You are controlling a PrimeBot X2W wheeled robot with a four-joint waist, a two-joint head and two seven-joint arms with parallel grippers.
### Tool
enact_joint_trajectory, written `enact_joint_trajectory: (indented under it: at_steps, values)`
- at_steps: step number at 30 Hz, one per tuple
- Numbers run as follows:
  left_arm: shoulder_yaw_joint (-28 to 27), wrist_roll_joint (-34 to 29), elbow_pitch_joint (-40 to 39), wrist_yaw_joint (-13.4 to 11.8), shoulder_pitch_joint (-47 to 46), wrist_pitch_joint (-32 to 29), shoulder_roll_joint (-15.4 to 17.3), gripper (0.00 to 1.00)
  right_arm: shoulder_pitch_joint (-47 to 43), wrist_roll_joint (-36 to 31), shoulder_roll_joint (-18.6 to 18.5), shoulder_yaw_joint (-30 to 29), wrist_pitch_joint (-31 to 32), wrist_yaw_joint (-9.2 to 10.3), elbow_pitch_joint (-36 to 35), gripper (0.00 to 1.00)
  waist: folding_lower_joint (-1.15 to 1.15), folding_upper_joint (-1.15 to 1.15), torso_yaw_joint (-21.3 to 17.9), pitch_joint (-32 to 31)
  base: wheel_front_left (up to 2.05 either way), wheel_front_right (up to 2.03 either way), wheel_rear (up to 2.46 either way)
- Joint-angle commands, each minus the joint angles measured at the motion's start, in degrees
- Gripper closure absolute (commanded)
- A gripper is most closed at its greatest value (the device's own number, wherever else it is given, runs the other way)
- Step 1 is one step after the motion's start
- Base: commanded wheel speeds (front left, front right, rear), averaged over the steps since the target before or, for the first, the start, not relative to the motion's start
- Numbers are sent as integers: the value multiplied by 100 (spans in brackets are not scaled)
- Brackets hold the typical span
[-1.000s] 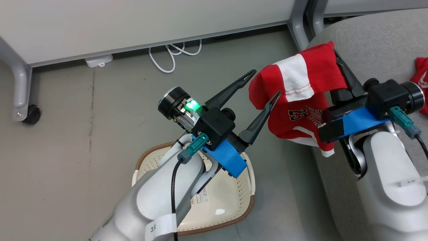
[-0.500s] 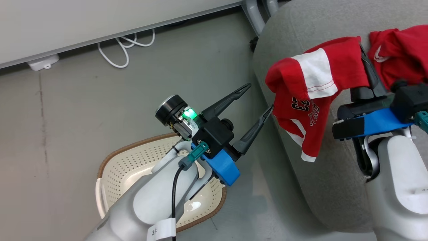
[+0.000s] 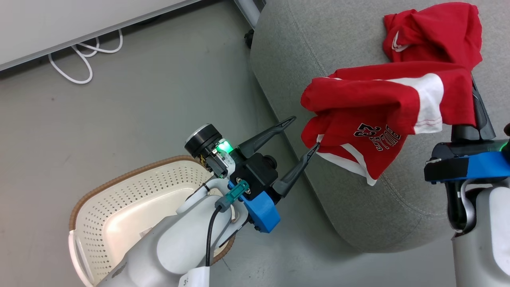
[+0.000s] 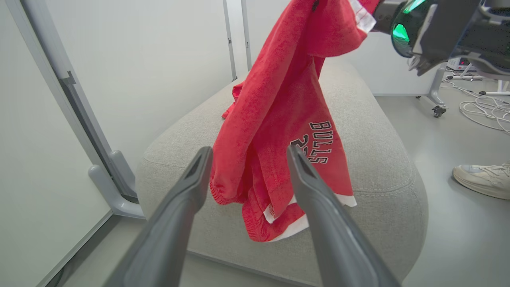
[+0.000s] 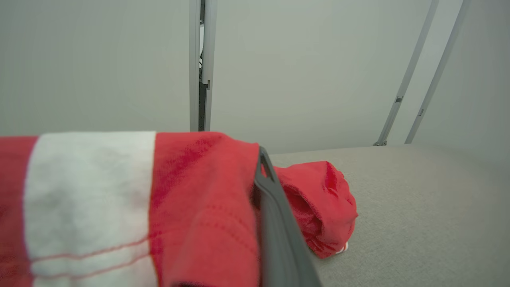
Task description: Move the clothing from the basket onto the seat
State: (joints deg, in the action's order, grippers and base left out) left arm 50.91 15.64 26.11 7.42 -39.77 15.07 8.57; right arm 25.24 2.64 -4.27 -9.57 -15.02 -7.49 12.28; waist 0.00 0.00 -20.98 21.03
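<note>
Red soft-fabric jersey with white trim (image 3: 370,103) hangs over the edge of the large grey upholstered seat cushion (image 3: 303,48), clamped in right gripper (image 5: 259,157), likely held high to clear it and join the crumpled red garment (image 3: 434,32) there; left gripper (image 3: 306,131) spread empty beside cushion.

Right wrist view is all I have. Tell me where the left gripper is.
Observer: The left gripper is open and empty, its fingertips close to the held garment's lower hem.
Operator: Give me the basket's state.
Observer: The basket stands on the floor. No red shows in it, though the left arm hides part.
Operator: Say how the garment hangs.
Observer: It hangs loose over the seat's near edge, white-trimmed hem lowest, with BULLS and 23 printed on it.
</note>
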Motion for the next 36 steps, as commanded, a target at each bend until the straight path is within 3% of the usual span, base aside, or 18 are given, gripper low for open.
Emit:
enact_joint_trajectory:
  at_steps: [1, 20, 30, 36]
  values:
    - [51, 25, 38, 6, 67, 16, 55, 0, -117, 26, 37, -91, -24, -1, -54, 100, 0, 0, -106, 52, 0, 0, 0]
    - [235, 84, 72, 6, -60, 15, 149, 0, -132, 69, 139, -275, -25, -1, -158, 100, 0, 0, -190, 172, 0, 0, 0]
    - [213, -76, -120, -42, -414, -17, 313, 0, 1289, 17, -63, -408, -25, -1, -425, 100, 0, 0, -142, 834, 0, 0, 0]
    - [167, -185, -362, -74, -709, -178, 548, 0, 2631, 78, -520, -1098, -24, -1, -594, 100, 0, 0, -130, 1547, 0, 0, 0]
